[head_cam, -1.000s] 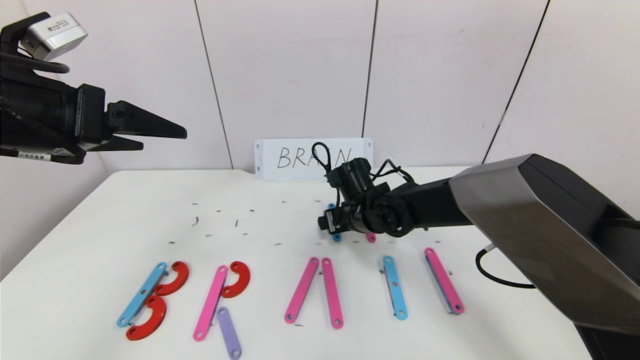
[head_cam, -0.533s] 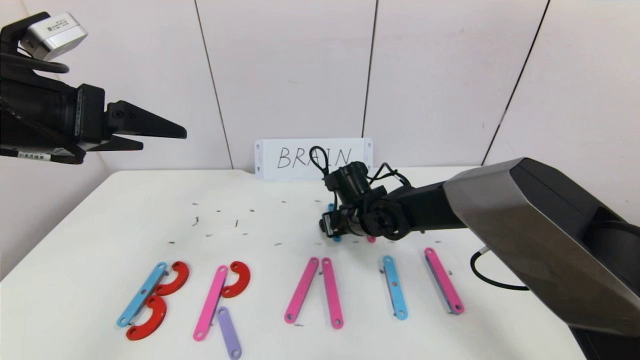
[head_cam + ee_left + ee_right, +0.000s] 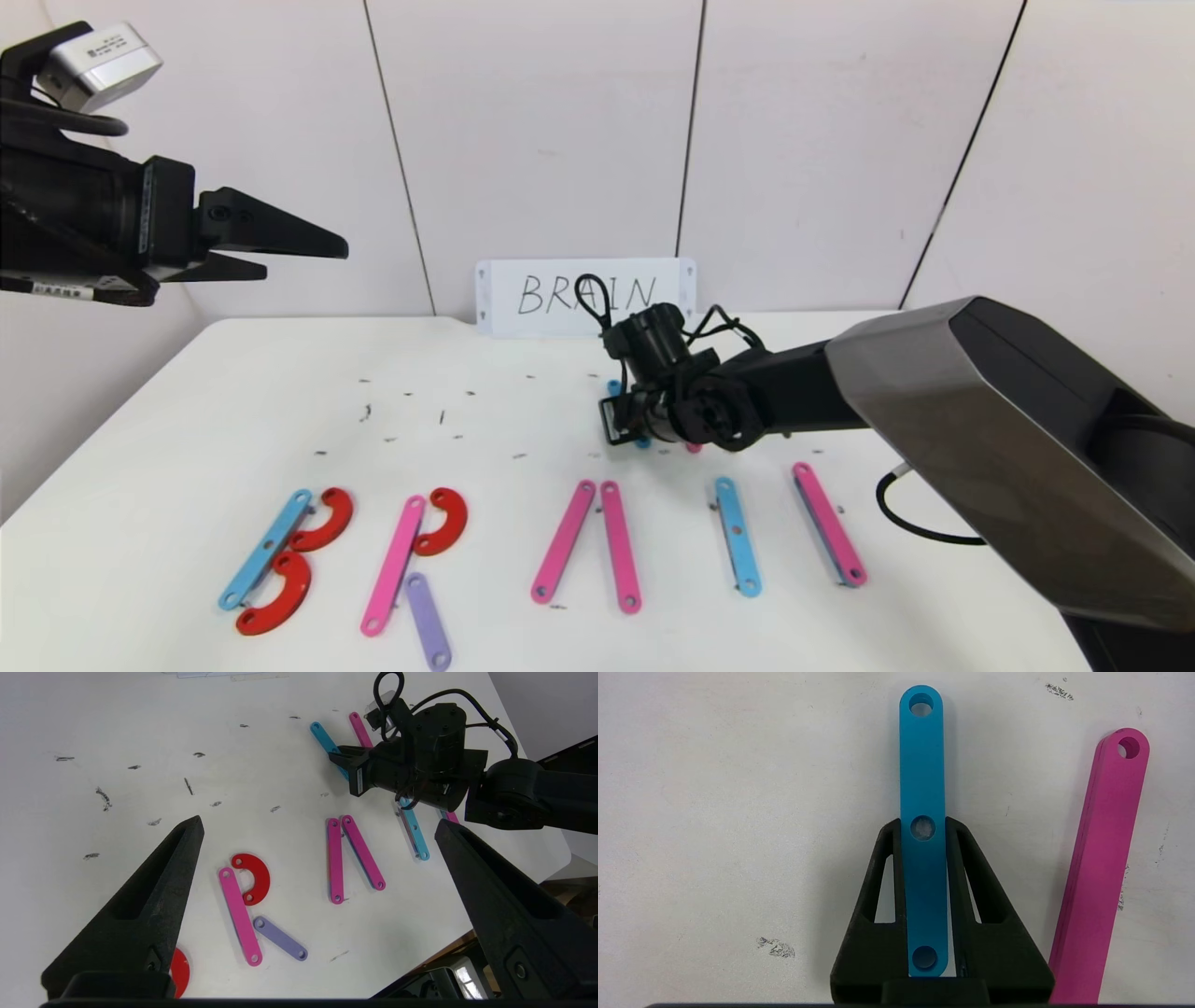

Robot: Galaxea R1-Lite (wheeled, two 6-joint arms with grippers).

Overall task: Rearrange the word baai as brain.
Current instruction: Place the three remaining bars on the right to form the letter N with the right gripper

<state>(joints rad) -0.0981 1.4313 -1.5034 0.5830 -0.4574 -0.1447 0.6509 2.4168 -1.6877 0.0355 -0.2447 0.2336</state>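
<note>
Your right gripper (image 3: 923, 828) has its jaws clamped on the edges of a light-blue bar (image 3: 923, 788), low over the white table (image 3: 233, 392). A spare pink bar (image 3: 1101, 868) lies just beside it, not touching. Nearer you, the unfinished word brain (image 3: 551, 546) sits in a row: blue bar with two red curves, pink bar with a red curve and purple bar, two pink bars leaning together, a blue bar, a pink bar. Your left gripper (image 3: 308, 247) hangs high at the left, jaws wide apart. The BRAIN card (image 3: 560, 294) stands against the wall.
</note>
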